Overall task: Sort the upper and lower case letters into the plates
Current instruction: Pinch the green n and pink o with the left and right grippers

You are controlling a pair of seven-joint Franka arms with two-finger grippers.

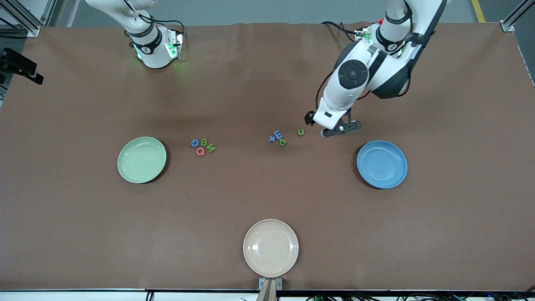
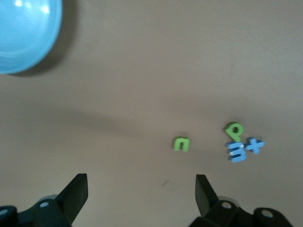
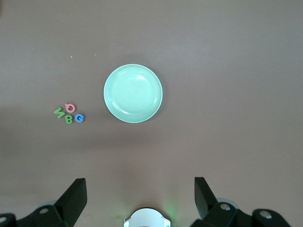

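The left gripper (image 1: 340, 128) hangs low over the brown table (image 1: 250, 192), its fingers (image 2: 75, 191) spread wide apart with nothing between them and touching nothing. It is over bare tabletop between the green lowercase n (image 1: 301, 132) and the blue plate (image 1: 382, 164), a little farther from the front camera than the plate. In the left wrist view the n (image 2: 181, 144) lies flat just ahead of the open jaws, with a small cluster past it: a green p (image 2: 234, 130), a blue m (image 2: 236, 151) and a blue plus-shaped piece (image 2: 254, 145), all close together. In the front view that cluster (image 1: 276, 137) sits toward the middle of the table.

The right gripper (image 3: 140, 189) waits high near its arm's base, fingers (image 3: 75, 194) likewise wide apart and empty, over the table's edge by the robots. Its wrist camera looks down on the green plate (image 3: 133, 93) and the uppercase group beside it.

The blue plate holds nothing. The green plate (image 1: 141, 159), toward the right arm's end of the table, also holds nothing. Between it and the lowercase cluster lie four capitals bunched together: a blue G (image 1: 194, 143), a green B (image 1: 204, 142), a green N (image 1: 211, 147) and a pink Q (image 1: 200, 151). The cream-white plate (image 1: 271, 248) sits nearest the front camera, mid-table, empty as well.
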